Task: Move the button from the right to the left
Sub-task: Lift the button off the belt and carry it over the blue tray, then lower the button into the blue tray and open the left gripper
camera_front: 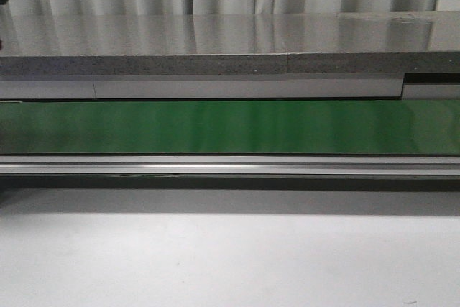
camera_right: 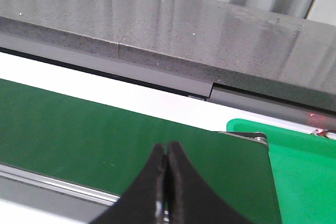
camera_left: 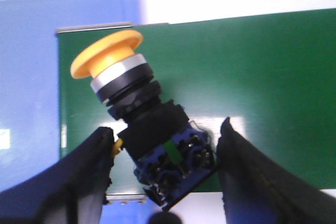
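1. Grey curtains at the back, grey stone-look counter (camera_front: 215,41) in front of them, then a green conveyor belt (camera_front: 215,127) running left-right with an aluminium rail (camera_front: 215,165) on its near edge, then the white table (camera_front: 215,257) nearest the robot.
2. Front view shows no arm and no button over the belt. Only a dark fragment sits at the far-left edge; can't say what it is.
3. Left wrist view: the button (camera_left: 139,129) sits between the fingers of the left end effector (camera_left: 163,166), yellow mushroom cap tilted up and away, black body and terminal block down at finger level.
4. Left end effector is spread about as wide as the button body. Both fingers (camera_left: 79,182) look in contact with it, so I judge it gripped; whether it's lifted or resting on the belt, can't tell.
5. Under it is the left end of the belt, with a blue bin (camera_left: 31,77) just beside that end.
6. Right end effector (camera_right: 166,182): fingers pressed together, empty, hanging over the belt's right end next to a green bin (camera_right: 304,177).
7. Progress, my read: the button is already at the left side in the left arm's hold.
8. Left to do: set it down, probably in the blue bin, then release. Not done yet.
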